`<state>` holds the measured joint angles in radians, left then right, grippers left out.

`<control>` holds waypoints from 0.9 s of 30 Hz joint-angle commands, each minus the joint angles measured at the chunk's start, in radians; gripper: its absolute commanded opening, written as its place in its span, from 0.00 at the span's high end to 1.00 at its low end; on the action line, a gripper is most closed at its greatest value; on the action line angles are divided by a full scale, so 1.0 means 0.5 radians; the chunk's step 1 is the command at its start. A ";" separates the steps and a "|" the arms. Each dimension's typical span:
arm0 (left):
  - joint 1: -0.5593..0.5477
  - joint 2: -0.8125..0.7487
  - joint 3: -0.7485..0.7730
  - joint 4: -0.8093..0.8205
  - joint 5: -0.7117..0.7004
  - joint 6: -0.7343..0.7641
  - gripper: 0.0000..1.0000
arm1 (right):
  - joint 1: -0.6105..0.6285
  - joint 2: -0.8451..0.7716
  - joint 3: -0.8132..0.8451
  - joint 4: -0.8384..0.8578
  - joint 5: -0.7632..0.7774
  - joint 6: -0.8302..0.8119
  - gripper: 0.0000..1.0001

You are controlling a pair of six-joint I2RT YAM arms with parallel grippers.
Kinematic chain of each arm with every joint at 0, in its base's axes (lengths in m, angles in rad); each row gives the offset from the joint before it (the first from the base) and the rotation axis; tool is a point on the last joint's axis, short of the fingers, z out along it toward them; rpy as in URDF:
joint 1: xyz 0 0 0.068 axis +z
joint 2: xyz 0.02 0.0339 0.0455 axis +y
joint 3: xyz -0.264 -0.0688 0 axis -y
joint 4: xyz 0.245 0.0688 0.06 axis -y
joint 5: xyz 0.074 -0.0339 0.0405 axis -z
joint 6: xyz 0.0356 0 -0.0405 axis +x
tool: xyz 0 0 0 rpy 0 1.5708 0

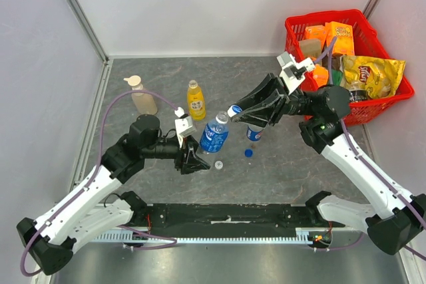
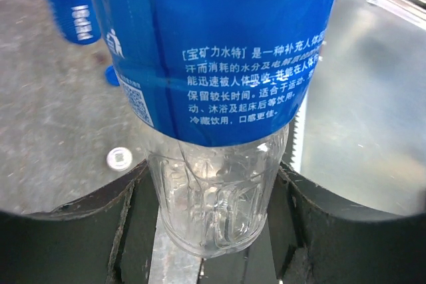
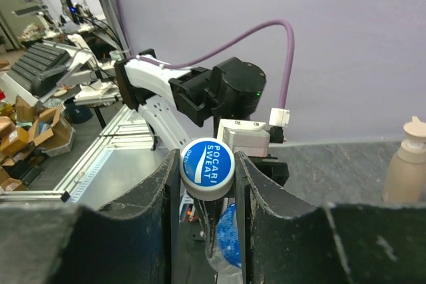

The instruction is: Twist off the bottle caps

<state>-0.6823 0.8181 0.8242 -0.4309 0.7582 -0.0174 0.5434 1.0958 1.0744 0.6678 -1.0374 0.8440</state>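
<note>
Tilted Pocari Sweat bottle sits low between the fingers of the left gripper, clamped on its clear lower body. The right gripper is pinched on the cap, square between its pads. Advice: move the loose cap away from the neck and set it down. The left must hold firm.

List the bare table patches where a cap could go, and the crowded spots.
Bare: the near stretch between the blue cap and the right arm; the back strip between the juice bottle and the red basket. Crowded: the centre, where the left hand grips a labelled bottle, the right hand pinches its top cap, beside a second bottle and white cap.
</note>
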 commanded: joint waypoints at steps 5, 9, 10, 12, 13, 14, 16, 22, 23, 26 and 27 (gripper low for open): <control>-0.001 -0.170 -0.298 0.465 -0.700 -0.183 0.98 | 0.002 -0.062 0.014 -0.758 0.123 -0.571 0.82; -0.001 -0.213 -0.476 0.689 -0.823 -0.235 0.98 | 0.008 -0.053 -0.041 -0.998 0.231 -0.740 0.85; -0.001 -0.228 -0.516 0.775 -0.853 -0.247 0.98 | 0.011 -0.050 -0.072 -1.022 0.255 -0.764 0.87; 0.002 -0.252 -0.608 0.907 -0.933 -0.269 0.98 | 0.018 -0.044 -0.124 -1.053 0.304 -0.801 0.87; -0.001 -0.268 -0.663 0.969 -0.976 -0.275 0.98 | 0.024 -0.032 -0.154 -1.072 0.332 -0.820 0.87; 0.002 -0.283 -0.718 1.033 -1.034 -0.281 0.98 | 0.030 -0.029 -0.182 -1.084 0.360 -0.838 0.87; 0.002 -0.326 -0.829 1.165 -1.129 -0.287 0.98 | 0.042 -0.007 -0.246 -1.090 0.415 -0.872 0.87; 0.002 -0.424 -1.212 1.637 -1.292 -0.245 0.98 | 0.158 0.075 -0.351 -1.197 0.593 -1.028 0.87; 0.002 -0.424 -1.267 1.726 -1.314 -0.238 0.98 | 0.183 0.094 -0.363 -1.228 0.636 -1.059 0.88; -0.001 -0.379 -1.409 1.972 -1.402 -0.202 0.98 | 0.254 0.146 -0.394 -1.286 0.764 -1.139 0.88; -0.001 -0.354 -1.436 2.015 -1.439 -0.195 0.98 | 0.275 0.161 -0.406 -1.302 0.807 -1.163 0.88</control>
<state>-0.6823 0.6186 0.1612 0.3176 0.1356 -0.1291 0.6437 1.1549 0.8867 0.0566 -0.7429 0.3500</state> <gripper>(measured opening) 0.634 0.391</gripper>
